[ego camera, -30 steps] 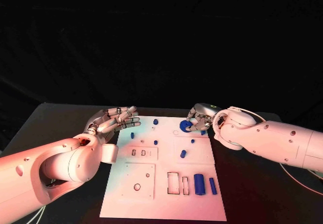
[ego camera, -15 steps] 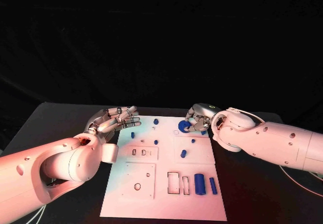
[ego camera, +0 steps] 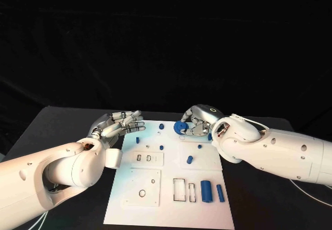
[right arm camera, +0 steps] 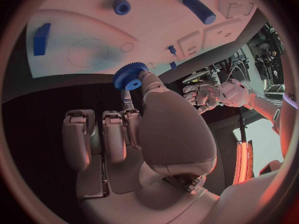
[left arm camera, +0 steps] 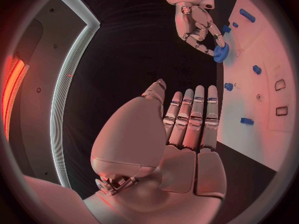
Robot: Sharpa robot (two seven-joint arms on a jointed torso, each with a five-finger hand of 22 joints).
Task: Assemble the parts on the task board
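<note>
Lifted and shifted leftward since a second ago, the right robot hand (ego camera: 195, 122) pinches the blue gear (ego camera: 181, 128) above the task board's (ego camera: 168, 211) far edge. Left robot hand (ego camera: 119, 124) hovers released, fingers spread, beside the board's far-left corner.

I've got the task board (ego camera: 200, 203) lying mid-table (ego camera: 41, 129), btwn my two hands. My left hand (ego camera: 116, 125) sits just off the board's far left edge, nothing in it. My right hand (ego camera: 195, 122) is over the far right part of the board, pinching a gear (ego camera: 181, 127). Near end of the board, right side: a cylinder (ego camera: 205, 190) w/ a thinner peg (ego camera: 220, 192) just to its right. Small pegs (ego camera: 189, 159) are scattered mid-board.
</note>
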